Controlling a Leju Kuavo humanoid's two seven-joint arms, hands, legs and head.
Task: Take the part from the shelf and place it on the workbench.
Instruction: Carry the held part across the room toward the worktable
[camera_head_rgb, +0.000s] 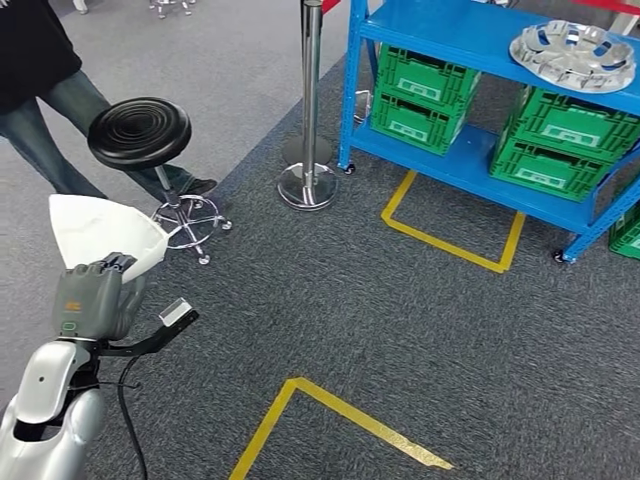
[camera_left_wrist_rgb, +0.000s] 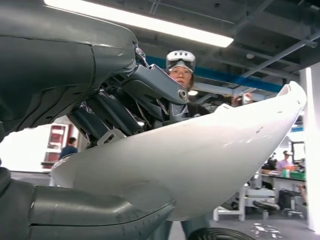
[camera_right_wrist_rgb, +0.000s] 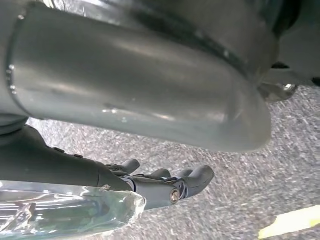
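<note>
White plastic, smooth and glossy — that is the part (camera_head_rgb: 102, 232), a curved shell held by the left hand (camera_head_rgb: 94, 298) low at about eight o'clock in the head view. In the left wrist view the dark fingers (camera_left_wrist_rgb: 154, 87) lie over the shell's upper face and the thick thumb (camera_left_wrist_rgb: 94, 212) sits under it, so the part (camera_left_wrist_rgb: 196, 160) is pinched between them near one end only.

That grip is the main risk as I judge it: most of the shell hangs free beyond the hand, the surface looks slippery, and any sway while walking could lever it round in the pinch or let it slide out. The black stool (camera_head_rgb: 140, 131) and a person's legs (camera_head_rgb: 53, 130) stand near, at about twelve to one o'clock from the part — a wide turn could knock the free end against them.

In the head view the long axis runs roughly from four o'clock to ten o'clock, with the broad free end towards ten. The blue shelf (camera_head_rgb: 483, 40) stands well apart at one o'clock.

The right hand (camera_right_wrist_rgb: 166, 182) hangs over the carpet, fingers extended side by side, holding nothing.
</note>
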